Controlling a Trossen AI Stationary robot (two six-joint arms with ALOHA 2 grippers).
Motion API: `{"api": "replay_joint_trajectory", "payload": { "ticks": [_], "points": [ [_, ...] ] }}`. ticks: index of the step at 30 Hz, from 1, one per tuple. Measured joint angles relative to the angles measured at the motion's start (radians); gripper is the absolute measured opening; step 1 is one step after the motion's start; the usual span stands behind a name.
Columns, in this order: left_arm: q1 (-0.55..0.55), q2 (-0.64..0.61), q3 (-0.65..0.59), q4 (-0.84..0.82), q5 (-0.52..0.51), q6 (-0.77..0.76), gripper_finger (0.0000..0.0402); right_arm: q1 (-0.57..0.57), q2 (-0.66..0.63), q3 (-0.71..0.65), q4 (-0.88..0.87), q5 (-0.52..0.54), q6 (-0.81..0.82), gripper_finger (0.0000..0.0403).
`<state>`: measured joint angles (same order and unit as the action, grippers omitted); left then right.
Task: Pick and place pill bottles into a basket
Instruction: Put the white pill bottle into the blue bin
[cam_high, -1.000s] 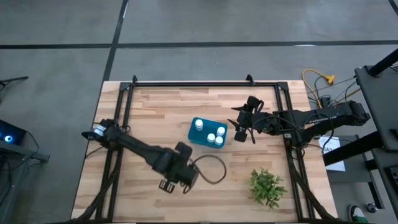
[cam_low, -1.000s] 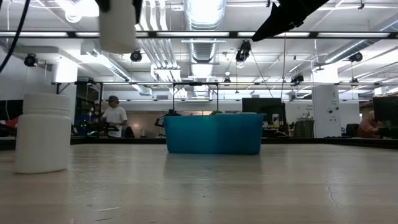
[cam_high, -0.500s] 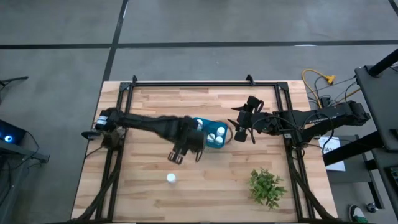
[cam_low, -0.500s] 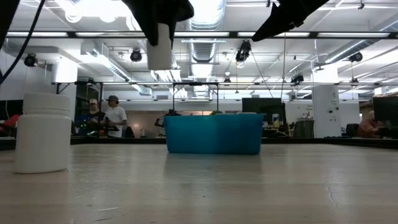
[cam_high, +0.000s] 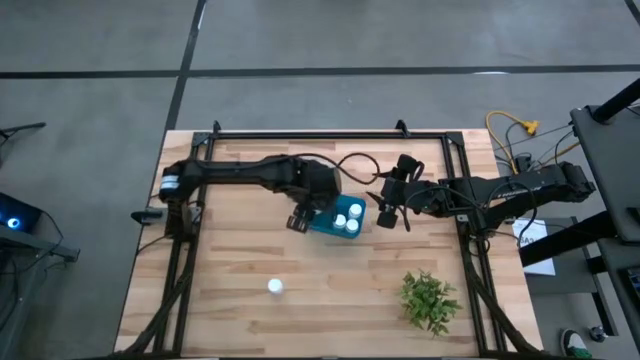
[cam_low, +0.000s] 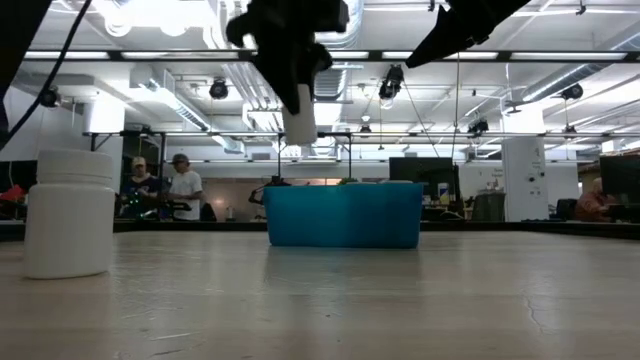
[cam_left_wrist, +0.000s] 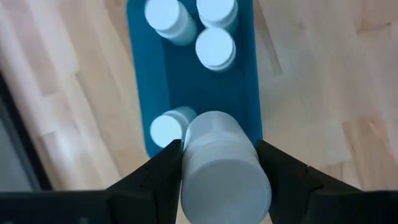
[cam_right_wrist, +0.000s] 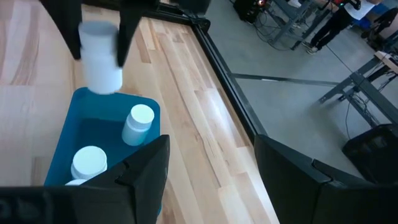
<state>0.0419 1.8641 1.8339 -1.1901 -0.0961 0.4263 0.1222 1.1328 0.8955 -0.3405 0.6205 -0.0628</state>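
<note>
My left gripper (cam_high: 303, 217) is shut on a white pill bottle (cam_left_wrist: 221, 165) and hangs over the left end of the teal basket (cam_high: 330, 222). The held bottle also shows in the low view (cam_low: 298, 112) and the right wrist view (cam_right_wrist: 99, 55). Several white bottles (cam_left_wrist: 215, 47) stand in the basket. One more bottle (cam_high: 275, 287) stands on its base on the table toward the near edge. My right gripper (cam_high: 388, 208) is open and empty just right of the basket. My left gripper pinches the bottle's round side (cam_left_wrist: 186, 155) between its two fingers (cam_left_wrist: 163, 169), one on each side, on the upper part. The fingers come from above, pointing down. The bottle hangs upright below them, lifted clear above the basket's rim.
A green leafy plant (cam_high: 430, 298) lies near the table's near right corner. A dark frame (cam_high: 320, 135) runs along the table's far and side edges. Bare wood lies left of and in front of the basket. People stand in the room far behind the table (cam_low: 180, 185).
My left gripper has carried the bottle up from the table's near side toward the far edge and the right, to above the basket's left end. The bottle has stayed upright in the hold. The bottle left on the table has come into view.
</note>
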Motion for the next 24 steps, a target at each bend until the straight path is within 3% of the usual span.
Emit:
{"api": "replay_joint_trajectory", "payload": {
  "ticks": [12, 24],
  "points": [
    [0.021, 0.002, -0.233, 0.223, -0.018, 0.037, 0.0161, 0.000, 0.000, 0.000, -0.004, 0.000, 0.000, 0.0226],
    [0.038, 0.002, -0.303, 0.291, -0.017, 0.033, 0.0161, 0.000, 0.000, 0.000, -0.007, 0.000, 0.000, 0.0226]
  ]
}}
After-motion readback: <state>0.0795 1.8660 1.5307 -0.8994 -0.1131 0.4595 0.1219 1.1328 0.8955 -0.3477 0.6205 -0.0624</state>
